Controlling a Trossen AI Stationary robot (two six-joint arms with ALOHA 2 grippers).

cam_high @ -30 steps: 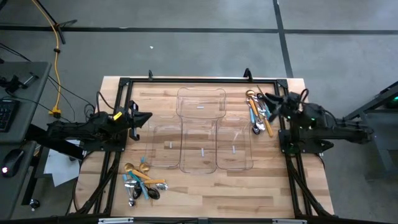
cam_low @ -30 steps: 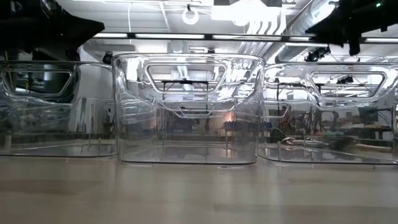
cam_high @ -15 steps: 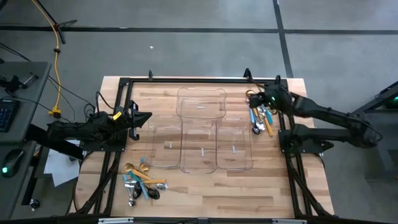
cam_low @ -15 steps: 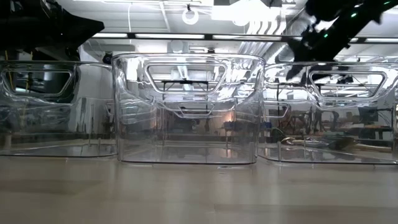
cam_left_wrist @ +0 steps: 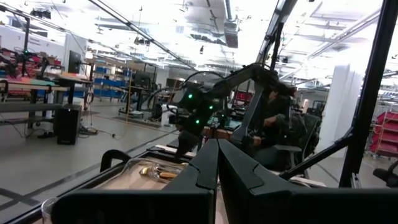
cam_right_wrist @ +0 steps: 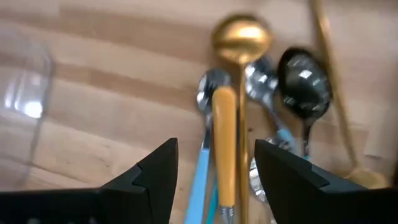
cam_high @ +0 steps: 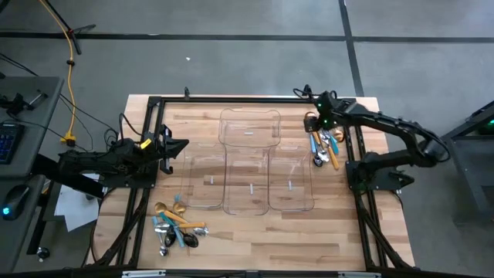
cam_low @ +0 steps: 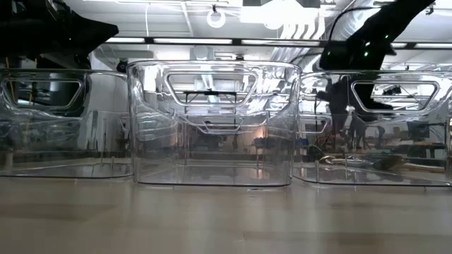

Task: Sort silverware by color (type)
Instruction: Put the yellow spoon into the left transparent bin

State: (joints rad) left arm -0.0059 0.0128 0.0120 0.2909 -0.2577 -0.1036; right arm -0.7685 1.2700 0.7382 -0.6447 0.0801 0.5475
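Since a second ago the right arm has swung out from beside the table's right edge and reached over the far right pile of silverware. In the high view the right gripper (cam_high: 319,107) hangs above the far end of that right-hand pile (cam_high: 322,141), which lies beside the clear trays (cam_high: 250,162); a second pile (cam_high: 174,224) lies near the front left of the table (cam_high: 255,239); the left gripper (cam_high: 179,146) waits at the left edge. In the low view the right arm shows dark behind the right tray (cam_low: 374,127). In the left wrist view the left fingers (cam_left_wrist: 214,165) are pressed together, holding nothing. In the right wrist view the right fingers (cam_right_wrist: 158,174) stand wide apart, with an orange-handled spoon (cam_right_wrist: 222,124), a light-blue handle (cam_right_wrist: 200,180) and a gold spoon (cam_right_wrist: 241,37) between them below, untouched.
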